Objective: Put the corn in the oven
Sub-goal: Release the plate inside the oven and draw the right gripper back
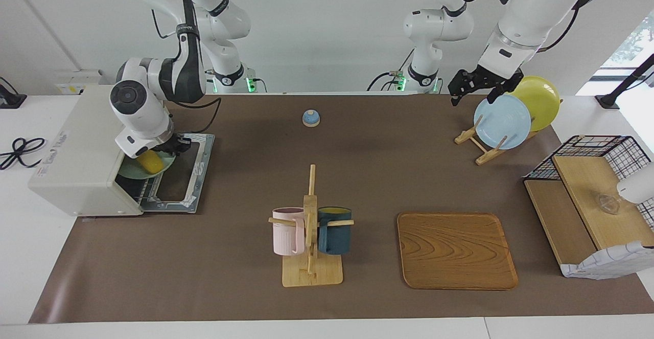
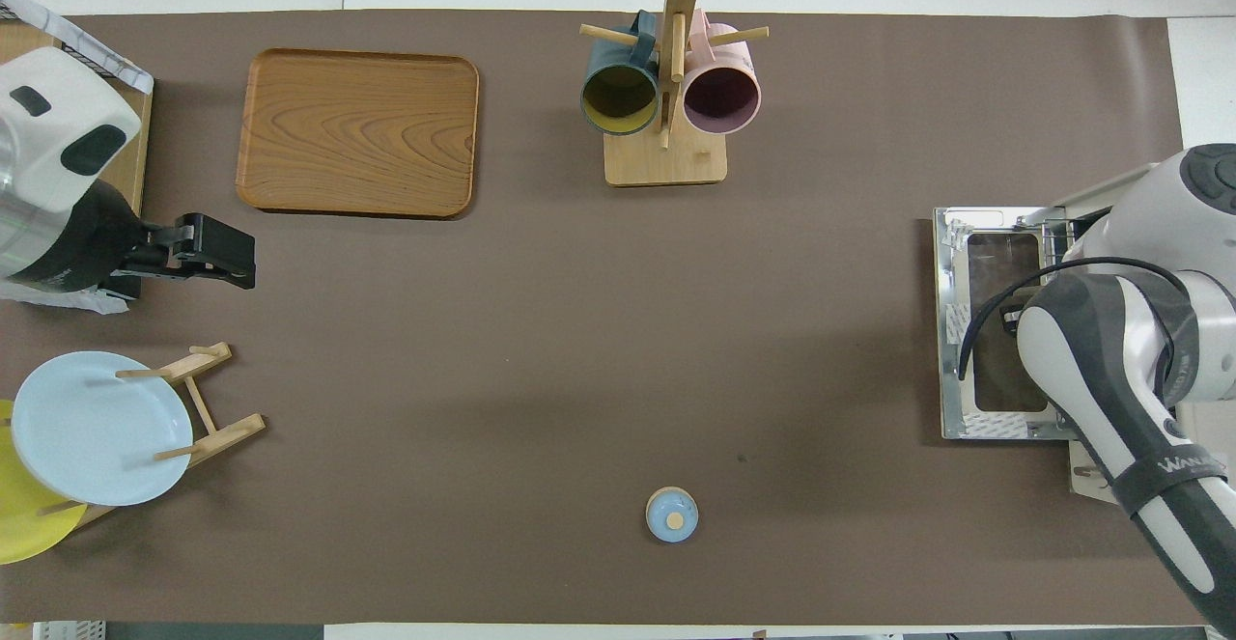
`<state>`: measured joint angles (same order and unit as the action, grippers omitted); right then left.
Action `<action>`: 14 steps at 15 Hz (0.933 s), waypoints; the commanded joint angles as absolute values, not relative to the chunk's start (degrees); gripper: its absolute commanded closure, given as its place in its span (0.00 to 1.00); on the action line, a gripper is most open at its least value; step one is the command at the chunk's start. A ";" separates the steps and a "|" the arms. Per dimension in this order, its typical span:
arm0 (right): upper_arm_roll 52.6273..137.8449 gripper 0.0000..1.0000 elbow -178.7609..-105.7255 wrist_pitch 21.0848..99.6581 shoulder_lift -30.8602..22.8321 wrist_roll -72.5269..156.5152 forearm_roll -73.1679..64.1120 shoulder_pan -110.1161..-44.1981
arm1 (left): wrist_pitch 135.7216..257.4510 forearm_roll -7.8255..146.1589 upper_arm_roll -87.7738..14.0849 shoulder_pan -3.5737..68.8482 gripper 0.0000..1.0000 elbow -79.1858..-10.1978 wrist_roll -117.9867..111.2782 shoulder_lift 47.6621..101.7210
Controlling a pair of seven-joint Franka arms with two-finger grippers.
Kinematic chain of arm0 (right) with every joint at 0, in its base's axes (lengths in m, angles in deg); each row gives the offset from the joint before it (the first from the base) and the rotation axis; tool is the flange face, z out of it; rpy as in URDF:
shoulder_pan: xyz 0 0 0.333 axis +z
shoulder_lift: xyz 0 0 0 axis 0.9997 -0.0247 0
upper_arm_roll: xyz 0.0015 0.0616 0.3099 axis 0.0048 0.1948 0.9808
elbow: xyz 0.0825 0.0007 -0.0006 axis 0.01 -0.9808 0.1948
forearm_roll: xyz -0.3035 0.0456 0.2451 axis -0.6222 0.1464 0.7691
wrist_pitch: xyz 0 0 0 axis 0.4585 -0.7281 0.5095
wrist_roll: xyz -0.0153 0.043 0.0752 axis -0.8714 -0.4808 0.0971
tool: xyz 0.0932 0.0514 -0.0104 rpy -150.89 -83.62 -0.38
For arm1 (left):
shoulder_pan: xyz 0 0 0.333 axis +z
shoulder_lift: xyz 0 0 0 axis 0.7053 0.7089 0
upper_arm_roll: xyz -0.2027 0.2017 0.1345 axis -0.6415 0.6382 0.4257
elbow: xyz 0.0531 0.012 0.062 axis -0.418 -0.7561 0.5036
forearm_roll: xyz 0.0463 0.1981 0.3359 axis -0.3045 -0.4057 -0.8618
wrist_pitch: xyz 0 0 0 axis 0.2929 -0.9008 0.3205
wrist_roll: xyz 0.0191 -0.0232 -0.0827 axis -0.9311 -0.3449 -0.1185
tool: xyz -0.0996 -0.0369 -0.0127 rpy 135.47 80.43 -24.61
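The off-white oven (image 1: 76,157) stands at the right arm's end of the table with its glass door (image 1: 180,175) dropped open. The yellow corn (image 1: 149,161) lies on a pale green plate (image 1: 134,172) on the rack in the oven's mouth. My right gripper (image 1: 175,147) is at the oven's opening, right beside the plate's rim and the corn. In the overhead view the right arm hides the corn and only the open door (image 2: 995,331) shows. My left gripper (image 1: 462,91) waits in the air by the plate rack; it also shows in the overhead view (image 2: 217,254).
A plate rack (image 1: 483,147) holds a light blue plate (image 1: 503,121) and a yellow plate (image 1: 541,101). A mug rack (image 1: 310,236) with a pink and a dark blue mug, a wooden tray (image 1: 456,250), a small blue lid (image 1: 311,118) and a wire shelf (image 1: 592,201) stand on the table.
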<state>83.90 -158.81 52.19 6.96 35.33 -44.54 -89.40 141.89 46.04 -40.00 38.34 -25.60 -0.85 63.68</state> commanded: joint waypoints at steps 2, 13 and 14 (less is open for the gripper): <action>84.87 0.49 -155.66 48.16 7.81 37.42 -40.74 -90.52 | 142.31 45.26 -39.79 38.26 0.00 -27.34 -0.74 61.99; 85.05 1.00 -157.41 61.42 1.14 16.52 -40.83 -77.43 | 142.31 45.26 -39.79 38.26 0.00 -27.34 -0.74 61.99; 85.05 1.00 -157.84 61.86 0.44 15.64 -40.92 -77.16 | 142.31 45.26 -39.79 38.26 0.00 -27.34 -0.74 61.99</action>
